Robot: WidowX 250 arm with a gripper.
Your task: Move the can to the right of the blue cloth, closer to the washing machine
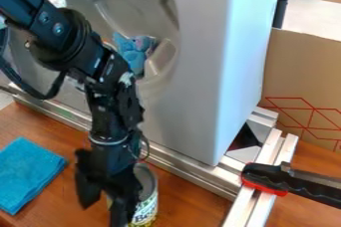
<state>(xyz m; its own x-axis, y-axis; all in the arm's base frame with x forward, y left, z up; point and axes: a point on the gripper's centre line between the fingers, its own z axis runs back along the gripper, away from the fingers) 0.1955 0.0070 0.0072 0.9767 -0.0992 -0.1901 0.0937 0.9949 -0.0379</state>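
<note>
The jaws of the black gripper [103,214] stand apart, pointing down, with a gap between their tips; nothing appears clamped in them. Right beside them, partly hidden by one finger, an open-topped can [148,198] stands upright toward the near side of the wooden worktop [193,198]. Whether finger and can touch, I cannot tell. A folded blue cloth [27,171] lies toward the worktop's left side. Metal rails [180,167] run behind the can, below a grey molded panel [193,136] whose hollow holds a blue plush toy [133,54]; a black-and-red clamp [266,177] sits on the rails at right. A sideways nudge from the nearer finger could tip the can, or a descent off-center could catch its rim.
</note>
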